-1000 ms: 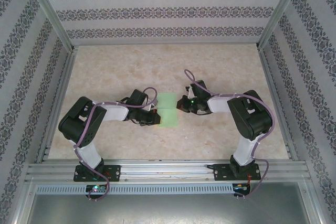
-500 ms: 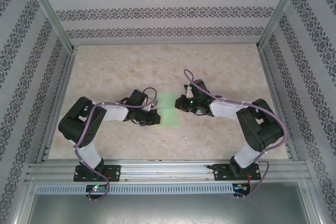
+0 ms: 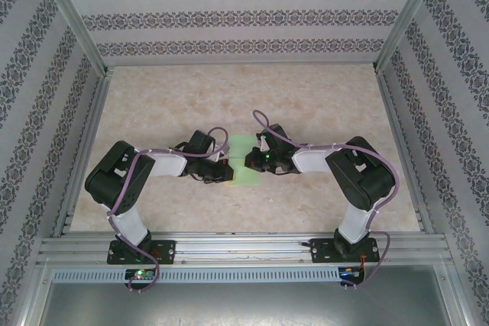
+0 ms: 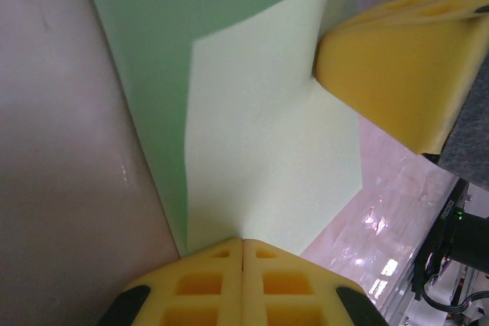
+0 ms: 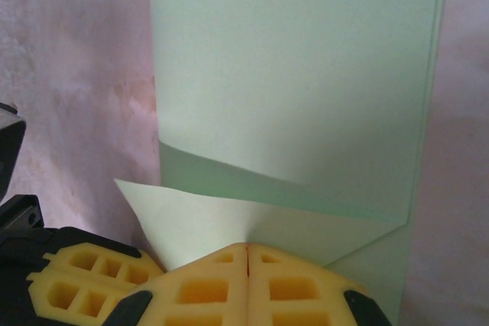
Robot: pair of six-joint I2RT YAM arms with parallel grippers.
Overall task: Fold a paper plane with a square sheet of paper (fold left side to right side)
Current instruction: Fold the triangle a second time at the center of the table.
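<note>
The square sheet of paper [image 3: 243, 150] is light green and lies folded at the table's middle. My right gripper [image 3: 250, 160] is shut on a flap [image 5: 199, 223] of it, which is lifted off the layer below. The pale flap [image 4: 267, 150] slopes from the right gripper's yellow fingers [image 4: 397, 66] down to my left gripper [image 4: 243, 240]. My left gripper [image 3: 227, 172] is shut, its tips touching the sheet's left edge; whether paper sits between them I cannot tell. The left gripper's fingers [image 5: 84, 276] show beside my right gripper [image 5: 247, 247].
The sheet lies on a beige marbled tabletop [image 3: 321, 104]. Patterned walls [image 3: 244, 17] and aluminium rails [image 3: 244, 246] enclose the table. The two arms meet over the sheet, their wrists close together.
My right gripper has moved left over the sheet, now covering its right part. The left arm has stayed still.
</note>
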